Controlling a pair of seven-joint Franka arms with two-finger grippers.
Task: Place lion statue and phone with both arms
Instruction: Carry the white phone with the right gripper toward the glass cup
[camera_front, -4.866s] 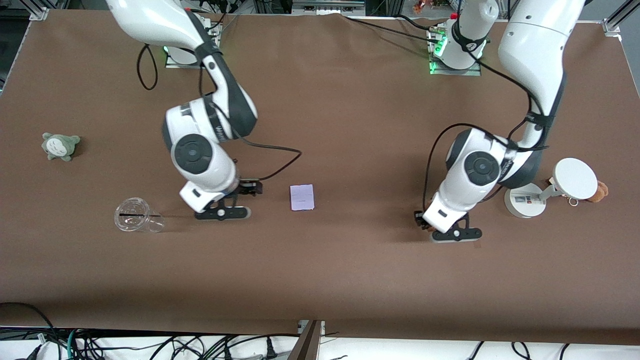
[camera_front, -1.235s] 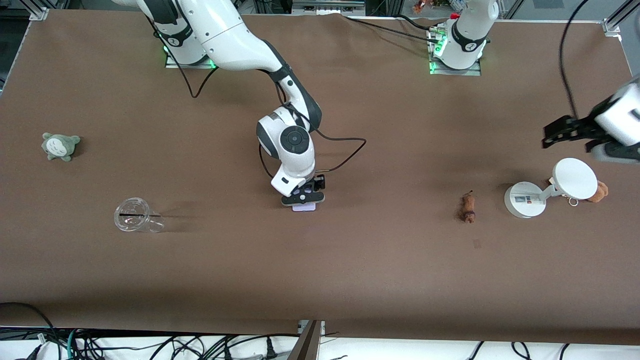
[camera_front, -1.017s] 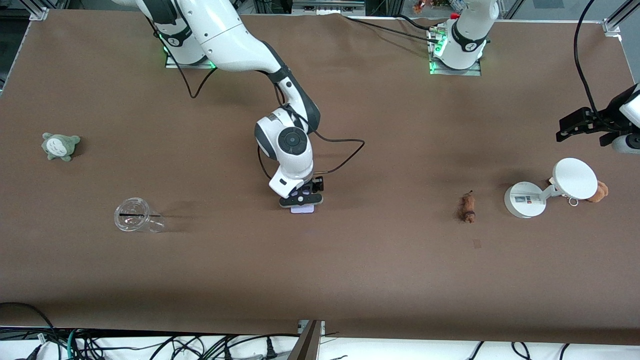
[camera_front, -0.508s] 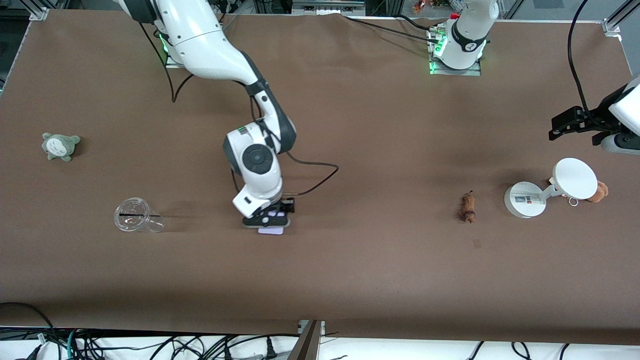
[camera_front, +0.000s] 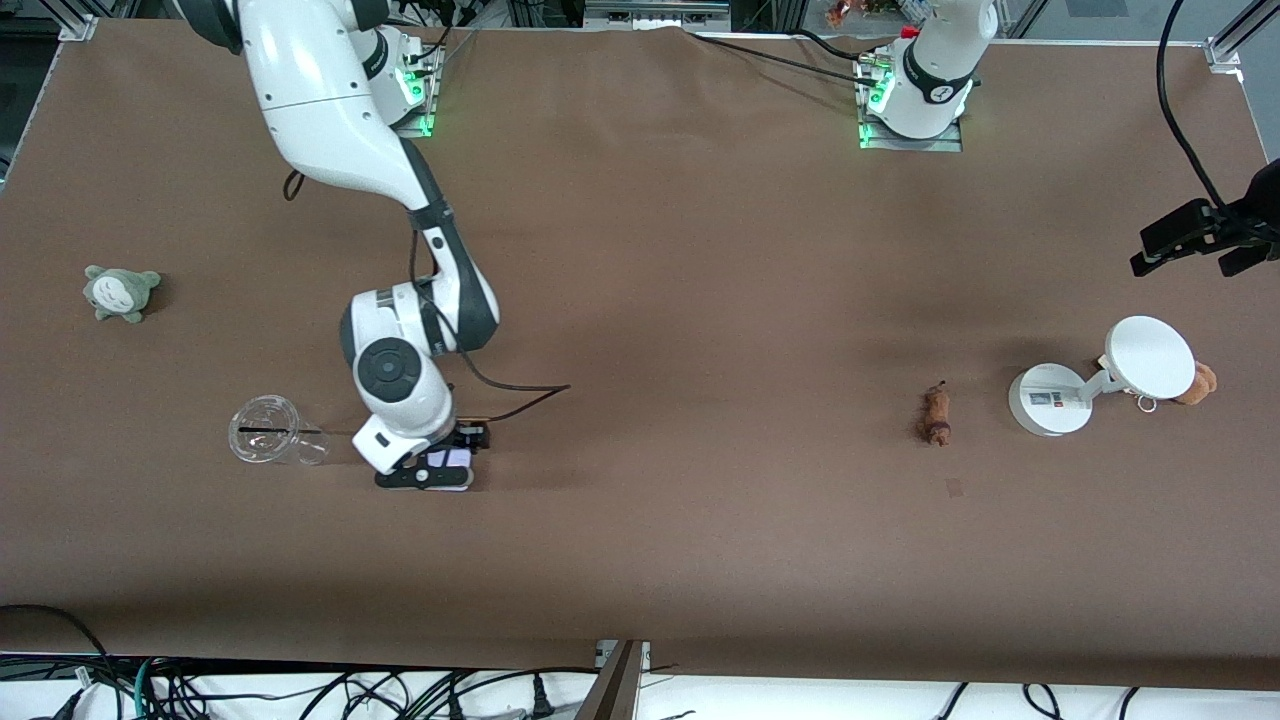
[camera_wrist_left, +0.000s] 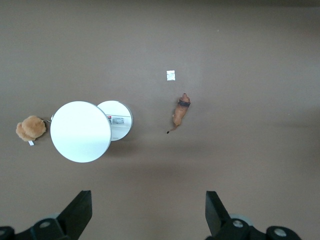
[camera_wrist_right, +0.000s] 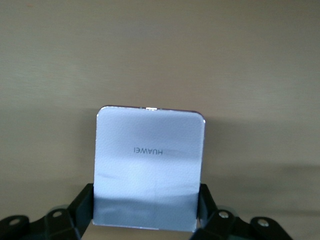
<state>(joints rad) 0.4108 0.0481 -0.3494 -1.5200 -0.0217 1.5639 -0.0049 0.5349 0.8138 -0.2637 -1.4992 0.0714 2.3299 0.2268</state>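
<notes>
Right tool (camera_front: 432, 472) clenched on the phone (camera_front: 447, 458), low over the counter (camera_front: 700, 560), just beside the clear plastic cup (camera_front: 270, 432) on the side toward the left arm's end. Right wrist view: phone (camera_wrist_right: 149, 167) sits flat between the two fingers (camera_wrist_right: 82, 207), pale lavender face showing, HUAWEI lettering visible.

Left tool (camera_front: 1195, 238) released, jaws wide, nothing in them. It hangs in the air at the left arm's end of the counter, over the area just past the white disc stand (camera_front: 1090, 385) toward the robot bases. Fingers (camera_wrist_left: 75, 215) show spread in the left wrist view.

Lion statue (camera_front: 936, 415) lies on the counter, free of both tools, just beside the disc stand's round base on the side toward the cup. Left wrist view shows it (camera_wrist_left: 180, 112) with the darker head end and thin tail, a small white scrap (camera_wrist_left: 170, 75) near its head.

Tan plush (camera_front: 1200, 383) touches the stand at its outer edge. Grey-green plush (camera_front: 120, 291) sits well apart from the stand, at the right arm's end.
</notes>
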